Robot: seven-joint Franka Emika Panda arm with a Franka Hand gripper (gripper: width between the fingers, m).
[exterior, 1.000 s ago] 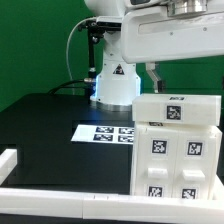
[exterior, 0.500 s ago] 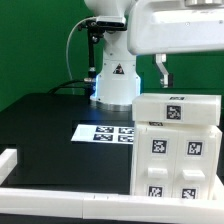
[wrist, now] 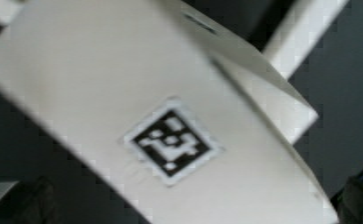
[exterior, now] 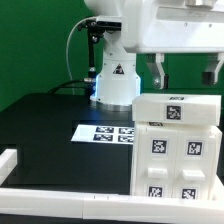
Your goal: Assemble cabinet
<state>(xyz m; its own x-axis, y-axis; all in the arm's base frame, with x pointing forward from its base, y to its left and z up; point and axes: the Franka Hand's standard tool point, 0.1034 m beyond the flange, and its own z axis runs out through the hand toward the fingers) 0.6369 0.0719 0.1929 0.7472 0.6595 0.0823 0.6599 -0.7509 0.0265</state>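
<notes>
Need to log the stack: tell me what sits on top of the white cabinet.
On the large white plastic cabinet lies a thick white tagged block. Above it hangs the open gripper, not touching. Whatever lies beneath the block is covered.

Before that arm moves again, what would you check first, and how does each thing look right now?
1. Pincer open, both fingers apart: ok.
2. Pincer holding nothing: ok, the gap looks empty.
3. Pincer above the cabinet, not touching it: ok in the exterior view; the gap is small.
4. Tagged top block centred under the wrist camera: ok, though tilted in that picture.
5. Cabinet standing upright on the table: ok.
6. Marker board clear of the cabinet: cannot tell, their edges meet in the exterior view.
</notes>
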